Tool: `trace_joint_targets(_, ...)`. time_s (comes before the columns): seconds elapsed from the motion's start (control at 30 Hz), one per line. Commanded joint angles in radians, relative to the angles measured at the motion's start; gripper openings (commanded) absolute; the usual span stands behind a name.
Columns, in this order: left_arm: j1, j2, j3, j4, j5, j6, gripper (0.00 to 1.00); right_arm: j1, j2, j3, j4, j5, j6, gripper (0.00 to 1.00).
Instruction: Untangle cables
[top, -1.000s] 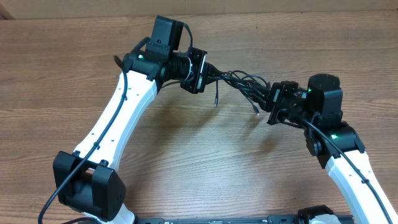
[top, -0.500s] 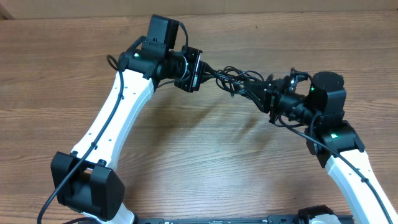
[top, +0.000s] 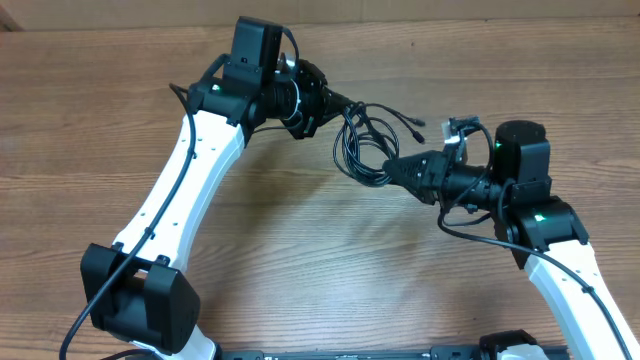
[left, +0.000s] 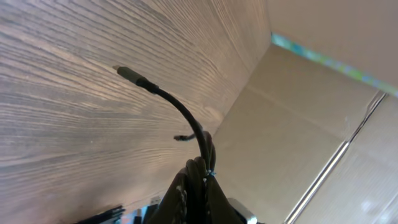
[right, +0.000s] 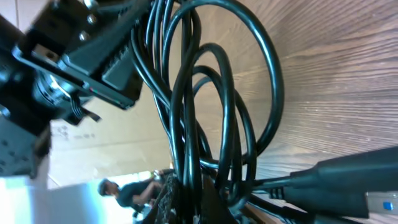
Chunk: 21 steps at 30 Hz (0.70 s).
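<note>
The cables (top: 362, 142) are a tangle of thin black loops held above the table between both grippers. My left gripper (top: 338, 100) is shut on the tangle's upper end. In the left wrist view its gripper (left: 198, 183) pinches a cord whose plug tip (left: 126, 72) arcs out over the wood. My right gripper (top: 394, 168) is shut on the lower right side of the loops. The right wrist view shows several loops (right: 214, 93) rising from that gripper (right: 189, 202). Loose plug ends (top: 414, 122) stick out to the right of the bundle.
A wooden table (top: 300, 240) lies under both arms. A cardboard wall (left: 298, 124) stands along the table's far edge, close behind the left gripper. Thick black arm cables run along both white arms (top: 180, 180).
The stretched, taut bundle has slackened into hanging loops. The left wrist has turned and shifted slightly up. The right gripper has rotated and swung left and down toward the loops.
</note>
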Motion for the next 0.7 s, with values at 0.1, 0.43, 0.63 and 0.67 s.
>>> trace_joint_targets(0.1,0.028,0.001,0.011,0.091,-0.103,0.228,0.04,0.001,-0.014,0.023,-0.039,-0.143,-0.259,0.06)
trace_joint_targets(0.43,0.028,0.001,0.011,0.117,-0.095,0.486,0.04,0.001,-0.014,0.022,-0.137,-0.158,-0.467,0.45)
trace_joint_targets(0.63,0.025,0.001,0.011,0.106,-0.096,0.401,0.04,0.000,-0.014,0.022,-0.128,-0.082,-0.249,0.94)
trace_joint_targets(0.67,0.025,0.001,0.011,0.106,-0.097,0.367,0.04,0.000,-0.014,0.022,-0.127,-0.067,-0.203,0.96)
